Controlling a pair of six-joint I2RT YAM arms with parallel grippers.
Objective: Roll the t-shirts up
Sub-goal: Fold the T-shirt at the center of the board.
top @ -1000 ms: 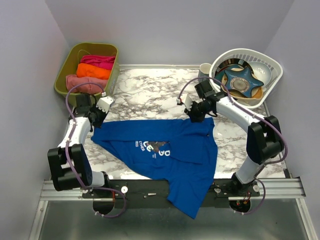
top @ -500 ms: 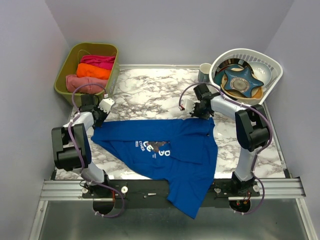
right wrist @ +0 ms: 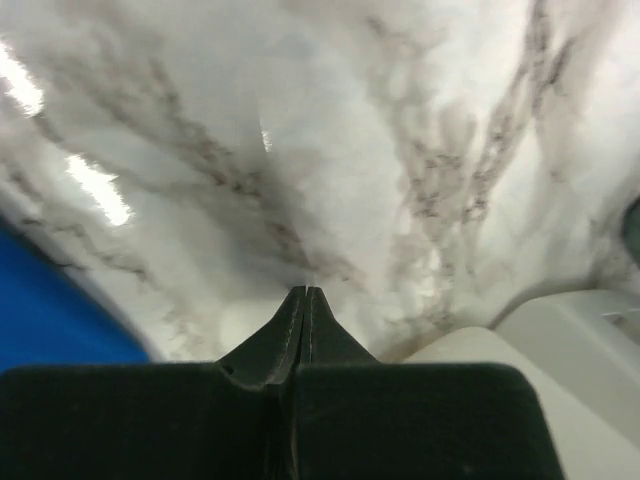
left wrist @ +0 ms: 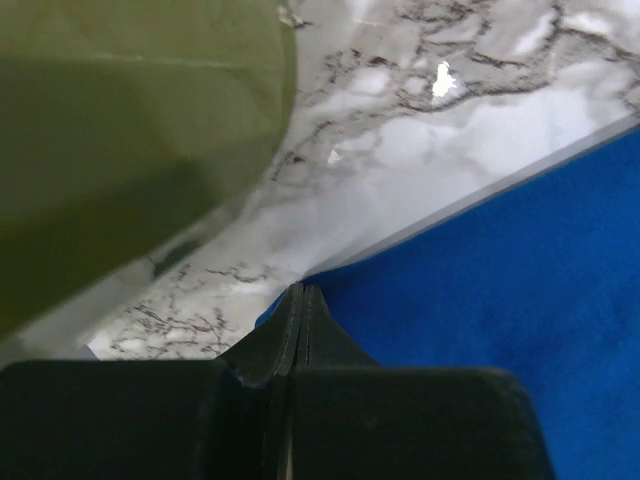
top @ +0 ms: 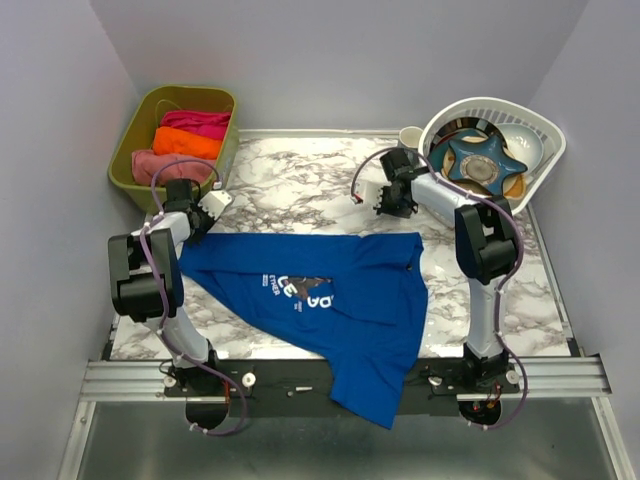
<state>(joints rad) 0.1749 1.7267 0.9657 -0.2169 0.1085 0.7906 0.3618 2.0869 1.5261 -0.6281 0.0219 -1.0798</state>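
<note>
Both arms are reaching farther toward 12 o'clock than a second ago, and the t-shirt is lying slightly nearer 10 o'clock, its top edge pulled straighter. You are looking at a shirt spreading across the middle of the table, graphic up, with its hem trailing over the edge at 6 o'clock.

The left end effector is sitting fully closed at the shirt's 9 o'clock corner and seems to be pinching it. I judge you are holding it there to tug the cloth flat before rolling. The right end effector is also closed but gripping nothing. It is hovering over bare marble just beyond the shirt's top edge, toward 1 o'clock, so that corner is lying free.

The top view is giving you the whole layout, with the bin at 10 o'clock and the basket at 2 o'clock, but it is not resolving the left fingertips. The left wrist view is showing the closed tips meeting the blue corner, with the bin's wall looming at 10 o'clock. The right wrist view is showing only a sliver of blue at 8 o'clock, apart from the tips.
</note>
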